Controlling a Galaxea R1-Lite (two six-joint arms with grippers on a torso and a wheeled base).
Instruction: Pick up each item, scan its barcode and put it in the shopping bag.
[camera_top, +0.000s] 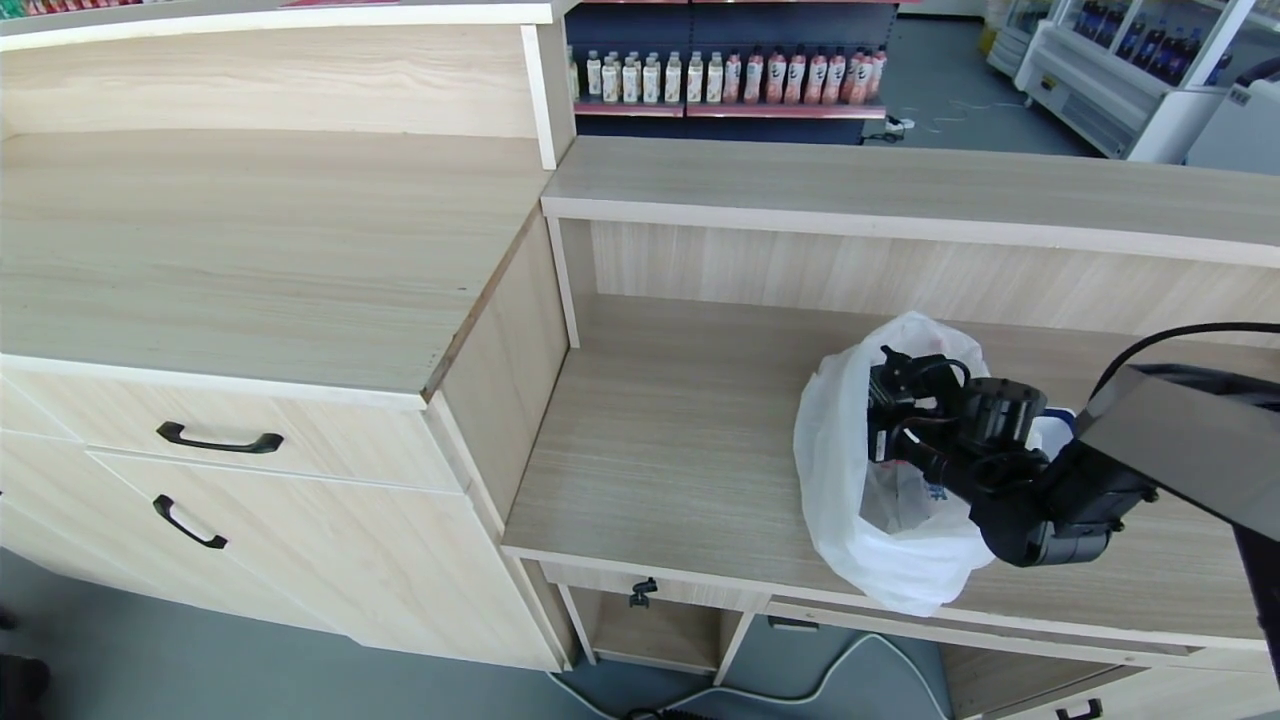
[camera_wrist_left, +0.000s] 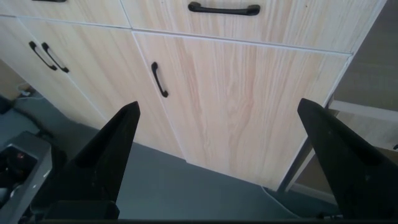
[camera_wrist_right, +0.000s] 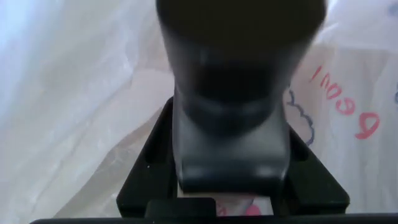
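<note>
The right gripper sits inside the shopping bag, presumably for deposit (grip state: cannot tell); the left gripper hangs aside, fingers spread.

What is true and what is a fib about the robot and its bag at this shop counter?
1. The shopping bag is white. True.
2. The bag lies on the floor. False: it sits on the lower counter.
3. The right gripper is in the bag's mouth. True.
4. The left gripper is shut. False: its fingers stand wide apart.
5. Bottles stand in a row on a shelf behind the counter. True.
</note>
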